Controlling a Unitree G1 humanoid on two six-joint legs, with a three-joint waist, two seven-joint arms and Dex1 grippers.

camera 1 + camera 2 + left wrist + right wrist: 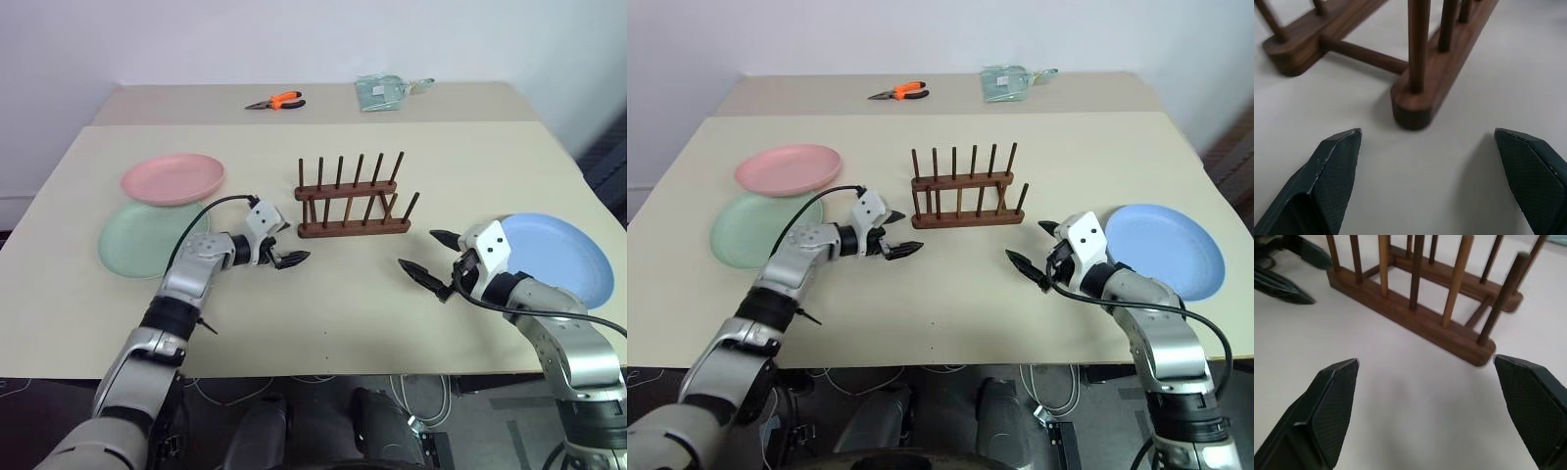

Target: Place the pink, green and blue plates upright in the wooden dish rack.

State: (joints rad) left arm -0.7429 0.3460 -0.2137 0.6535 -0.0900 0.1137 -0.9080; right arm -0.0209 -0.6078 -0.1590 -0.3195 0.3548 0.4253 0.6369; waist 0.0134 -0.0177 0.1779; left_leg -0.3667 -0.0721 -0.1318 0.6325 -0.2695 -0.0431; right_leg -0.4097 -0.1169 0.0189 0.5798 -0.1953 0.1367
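While both grippers (290, 258) (433, 257) gape empty, three plates (172, 177) lie flat; one rack (351, 196) stands bare.

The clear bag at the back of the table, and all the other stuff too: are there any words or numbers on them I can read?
No text can be read anywhere.
Clear bag: a pale label inside, too small and blurred to read.
Orange-handled pliers: no marking can be made out.
Pink plate, green plate, blue plate, wooden dish rack: plain, no words or numbers.
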